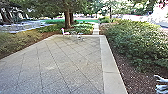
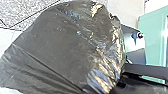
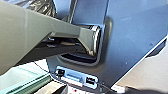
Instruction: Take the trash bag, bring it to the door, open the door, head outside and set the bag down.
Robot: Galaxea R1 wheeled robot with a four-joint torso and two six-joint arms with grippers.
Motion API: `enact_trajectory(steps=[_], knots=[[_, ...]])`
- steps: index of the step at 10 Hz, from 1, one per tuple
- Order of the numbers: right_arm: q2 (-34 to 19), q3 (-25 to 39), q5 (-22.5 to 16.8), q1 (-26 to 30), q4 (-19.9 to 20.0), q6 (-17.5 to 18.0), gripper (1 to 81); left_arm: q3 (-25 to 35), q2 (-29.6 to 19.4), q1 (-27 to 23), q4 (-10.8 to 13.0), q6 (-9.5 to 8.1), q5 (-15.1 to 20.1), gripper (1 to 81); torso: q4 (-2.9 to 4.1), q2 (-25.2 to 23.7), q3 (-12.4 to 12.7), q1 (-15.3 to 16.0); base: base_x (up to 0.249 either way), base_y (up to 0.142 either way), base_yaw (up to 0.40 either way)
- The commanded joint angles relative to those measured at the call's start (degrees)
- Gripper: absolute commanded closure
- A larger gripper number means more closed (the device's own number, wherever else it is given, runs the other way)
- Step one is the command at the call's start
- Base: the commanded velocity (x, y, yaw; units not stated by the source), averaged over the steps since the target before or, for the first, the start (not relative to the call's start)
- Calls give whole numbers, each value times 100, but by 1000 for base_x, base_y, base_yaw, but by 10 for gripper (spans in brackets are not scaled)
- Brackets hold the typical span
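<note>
And here's the left claw, right beside a big dark trash bag (image 2: 62,47), though whether it is clamped, apart or together I cannot tell. The right claw? Same verdict, I can't tell its state either. The bag is wide and glossy, creased along one side (quite a shine on those folds!), with speckled paving (image 2: 27,11) beyond its edge. Near it stands a pale green panel (image 2: 156,37), and the robot's blue-grey body (image 3: 132,42) carries a small socket plate (image 3: 76,77). Outward we go: a patio (image 1: 70,65) runs from the bottom of the frame to its centre, edged by a pale border (image 1: 110,67). A pale chair (image 1: 64,33) sits at the far end, upper centre-left, with a tree trunk (image 1: 67,18) behind. Leafy shrubs (image 1: 140,42) fill the right side, and something whitish (image 1: 162,87), too blurred to name, pokes in at lower right.
</note>
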Motion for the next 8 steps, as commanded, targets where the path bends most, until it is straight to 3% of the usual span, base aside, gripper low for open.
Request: enact_trajectory(steps=[1, 2, 5, 8], knots=[[58, 110, -361, 128, -86, -32, 10, 403, -554, -739, -106, -380, 365, 811, 0, 0, -504, 5, 0, 0, 0], [58, 110, -361, 136, -86, -32, 10, 429, -660, -940, -115, -486, 392, 811, 0, 2, -306, 5, 0, 0, 0], [76, 101, -379, 128, -86, -23, 10, 429, -827, -1635, -115, -785, 928, 811, 0, 5, -454, 10, 0, 0, 0], [76, 84, -370, 111, -78, -23, 10, 368, -888, -2328, -237, -855, 1479, 811, 0, 6, -446, 13, 0, 0, 0]])
